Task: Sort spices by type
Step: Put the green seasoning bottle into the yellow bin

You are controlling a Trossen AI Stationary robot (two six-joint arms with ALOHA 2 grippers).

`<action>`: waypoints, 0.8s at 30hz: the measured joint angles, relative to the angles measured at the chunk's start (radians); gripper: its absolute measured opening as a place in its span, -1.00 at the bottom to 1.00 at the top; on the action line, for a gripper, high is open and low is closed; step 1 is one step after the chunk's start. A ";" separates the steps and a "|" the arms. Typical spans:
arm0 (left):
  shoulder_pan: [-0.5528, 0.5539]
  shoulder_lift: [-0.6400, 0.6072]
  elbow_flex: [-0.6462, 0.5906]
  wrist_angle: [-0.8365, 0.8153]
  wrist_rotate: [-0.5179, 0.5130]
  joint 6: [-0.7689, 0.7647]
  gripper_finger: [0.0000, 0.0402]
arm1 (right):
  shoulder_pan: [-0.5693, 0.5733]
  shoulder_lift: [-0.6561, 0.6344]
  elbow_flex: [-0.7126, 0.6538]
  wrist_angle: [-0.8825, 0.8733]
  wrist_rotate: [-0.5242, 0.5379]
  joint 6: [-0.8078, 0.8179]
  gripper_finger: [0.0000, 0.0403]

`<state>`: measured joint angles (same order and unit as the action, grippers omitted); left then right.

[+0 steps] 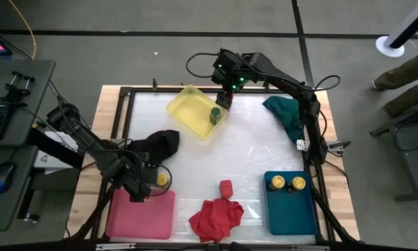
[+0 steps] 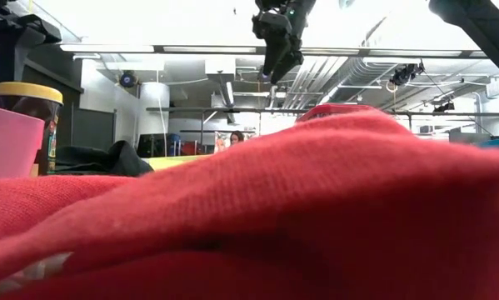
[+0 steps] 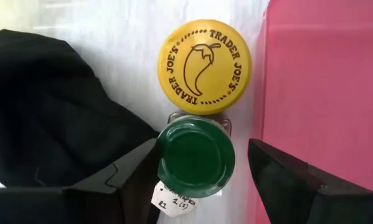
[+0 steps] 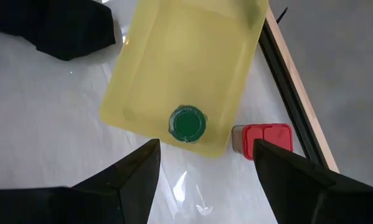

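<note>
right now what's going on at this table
Two robot arms are sorting spice containers into trays. The left end effector is open around a green-lidded jar that touches a yellow-lidded jar, next to the pink tray. The right end effector hovers open above the yellow tray, where another green-lidded jar stands. A red box sits just outside that tray. Two yellow-lidded jars are in the teal tray.

The far tray point(image 1: 188, 108) holds a single jar point(image 1: 215, 113) at its right corner, and a far box point(image 4: 267, 138) sits just outside it. The far-right cloth point(image 1: 284, 111) lies at the table's right edge. Two jars side by side, jar A point(image 3: 205, 66) and jar B point(image 3: 196, 155), stand between the left cloth point(image 1: 160, 145) and the near-left tray point(image 1: 142, 216). The near-right tray point(image 1: 291, 213) carries jar C point(image 1: 277, 183) and jar D point(image 1: 297, 183) at its far end. The centre box point(image 1: 226, 187) stands just behind the front cloth point(image 1: 215, 216).
</note>
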<state>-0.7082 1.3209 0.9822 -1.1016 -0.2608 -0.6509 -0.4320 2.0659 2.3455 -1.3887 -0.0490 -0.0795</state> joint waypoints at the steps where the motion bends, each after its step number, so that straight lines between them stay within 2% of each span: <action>1: 0.000 0.005 0.001 0.000 -0.001 0.000 0.17 | 0.001 0.000 0.000 0.002 0.000 0.000 0.25; 8: 0.001 0.028 0.002 -0.002 -0.026 0.034 0.17 | 0.001 0.000 0.000 0.002 -0.005 0.011 0.25; 16: 0.000 0.011 0.000 0.003 0.043 0.027 0.17 | 0.003 0.000 0.000 0.005 -0.013 0.011 0.25; 24: 0.000 0.009 0.000 -0.001 0.048 0.074 0.17 | 0.003 0.000 0.000 0.017 -0.014 0.010 0.25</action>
<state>-0.7078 1.3304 0.9821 -1.1027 -0.2130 -0.5770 -0.4294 2.0659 2.3455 -1.3712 -0.0628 -0.0699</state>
